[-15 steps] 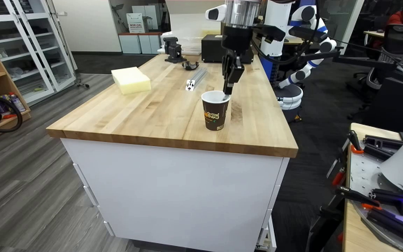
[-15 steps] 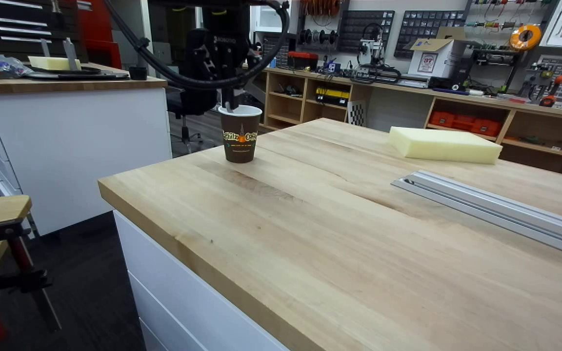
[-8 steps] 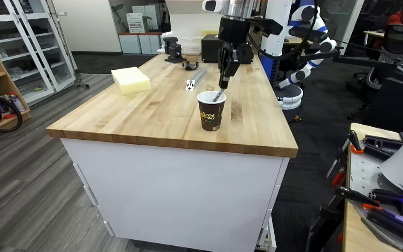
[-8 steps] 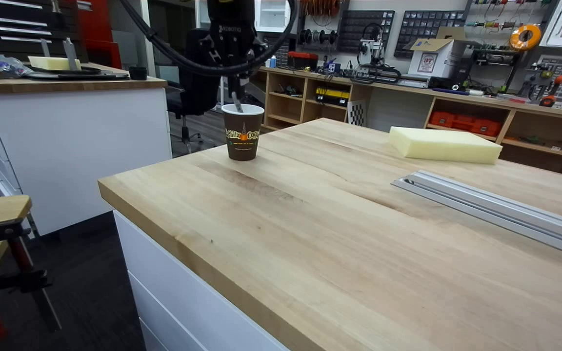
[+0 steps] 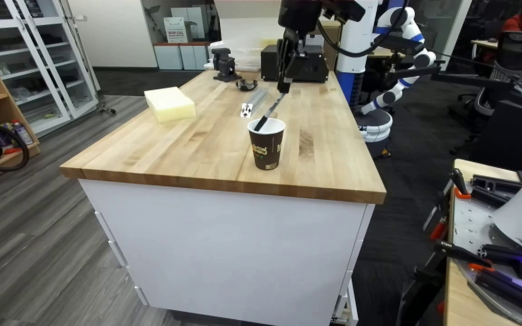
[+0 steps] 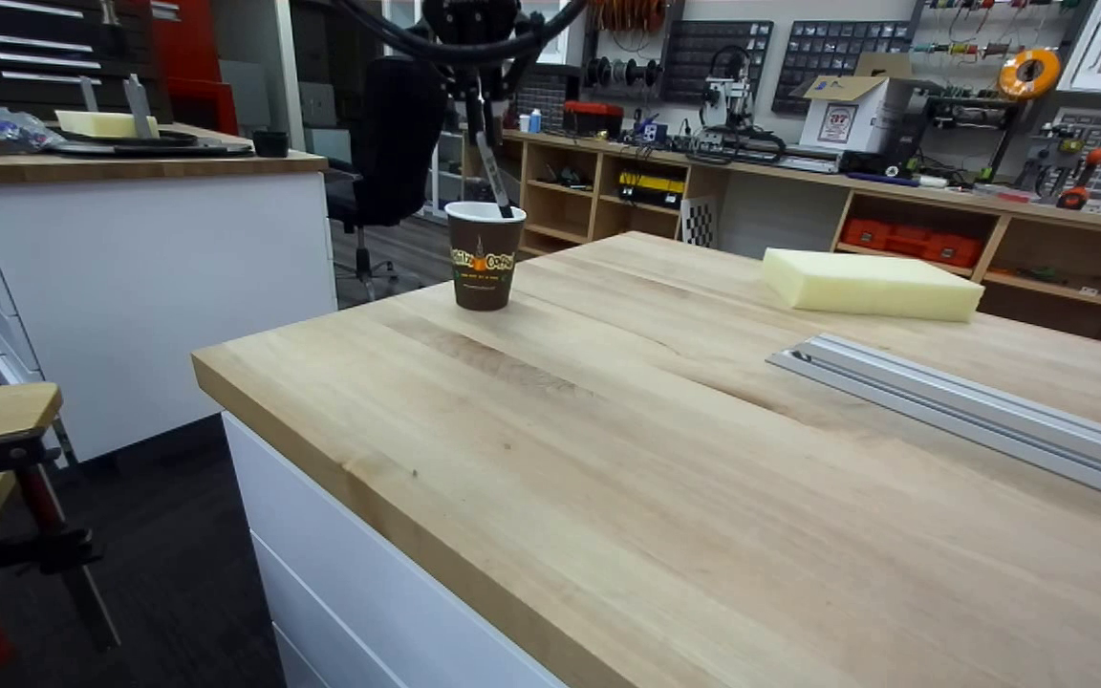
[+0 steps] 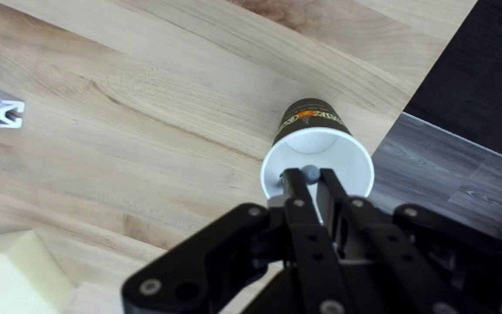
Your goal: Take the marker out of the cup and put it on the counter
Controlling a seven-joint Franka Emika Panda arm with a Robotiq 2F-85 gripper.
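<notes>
The marker [image 5: 273, 107] is a thin stick, grey along its upper part and black at its lower end. My gripper [image 5: 283, 87] is shut on its top end, above the cup. The marker hangs tilted, and its black end is at the cup's mouth. How deep that end sits is hidden by the rim. The marker also shows in an exterior view [image 6: 492, 174] and end-on between the fingertips in the wrist view [image 7: 310, 174]. The dark brown cup [image 5: 267, 151] with a white rim stands upright on the light-wood counter [image 5: 188, 154], near its front edge.
A pale yellow foam block [image 5: 170, 105] and a silver aluminium profile [image 5: 254, 103] lie on the counter. A black vise [image 5: 224, 64], a small dark clip-like object [image 5: 246, 84] and a black box [image 5: 295, 63] stand farther back.
My gripper has risen with the marker, so more of the marker shows above the cup. The cup has slid a little, leftward in one exterior view and rightward in an exterior view facing it.
</notes>
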